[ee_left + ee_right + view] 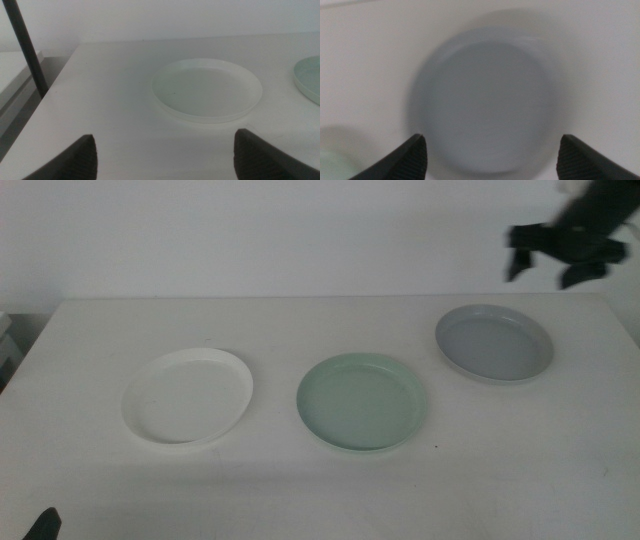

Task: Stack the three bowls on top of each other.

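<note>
Right gripper (560, 262), fingers spread and empty, above grey bowl (494, 343): likely light, stiff, slick; pinch the low rim.

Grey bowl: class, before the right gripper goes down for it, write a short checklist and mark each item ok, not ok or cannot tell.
1. Right gripper open, holding nothing: ok.
2. Right gripper above the grey bowl: ok.
3. Grey bowl empty, flat on the table: ok.
4. Green bowl empty, ready to receive: ok.
5. White bowl apart from the others: ok.
6. Left gripper waiting near the white bowl, out of the way: ok.
</note>
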Controlling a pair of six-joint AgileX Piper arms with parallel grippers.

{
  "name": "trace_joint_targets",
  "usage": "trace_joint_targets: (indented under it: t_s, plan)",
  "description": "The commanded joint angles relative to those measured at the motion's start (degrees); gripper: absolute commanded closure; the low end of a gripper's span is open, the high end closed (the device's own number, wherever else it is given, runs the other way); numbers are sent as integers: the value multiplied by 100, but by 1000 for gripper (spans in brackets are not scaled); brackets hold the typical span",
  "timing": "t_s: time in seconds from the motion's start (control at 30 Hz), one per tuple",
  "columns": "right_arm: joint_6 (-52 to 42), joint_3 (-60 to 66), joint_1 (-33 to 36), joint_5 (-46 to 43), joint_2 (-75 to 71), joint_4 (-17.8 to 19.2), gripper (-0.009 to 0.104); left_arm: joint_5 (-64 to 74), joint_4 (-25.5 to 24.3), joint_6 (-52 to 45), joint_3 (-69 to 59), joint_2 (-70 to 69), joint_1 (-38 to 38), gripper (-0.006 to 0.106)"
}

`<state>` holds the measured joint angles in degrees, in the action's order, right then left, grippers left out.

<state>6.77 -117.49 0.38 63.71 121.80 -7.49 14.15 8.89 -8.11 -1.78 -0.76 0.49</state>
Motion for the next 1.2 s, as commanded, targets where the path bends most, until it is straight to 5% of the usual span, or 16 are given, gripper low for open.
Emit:
trace_joint_targets:
  t_s: [0.0, 0.4, 0.6, 0.7, 0.83, 0.93, 1.17]
  plan:
    - [-164, -196, -380, -238, -249, 30, 29, -446, 43, 54, 32, -78, 9, -4]
    - [-799, -196, -923, -1103, 869, -116, 35, -446, 43, 54, 32, -78, 9, -4]
    - [-1137, -196, -913, -1262, 1301, -736, 41, -446, 43, 54, 32, -78, 9, -4]
    - [-1311, -196, -913, -1292, 1422, -825, 55, -446, 43, 54, 32, -78, 9, -4]
    - [-1415, -196, -913, -1317, 1393, -830, 94, -446, 43, 54, 32, -78, 9, -4]
    - [-1491, -178, -913, -1289, 1193, -903, 96, -446, 43, 54, 32, -78, 9, -4]
    - [-2514, 614, -871, -1324, -181, -2212, 96, -446, 43, 54, 32, -78, 9, -4]
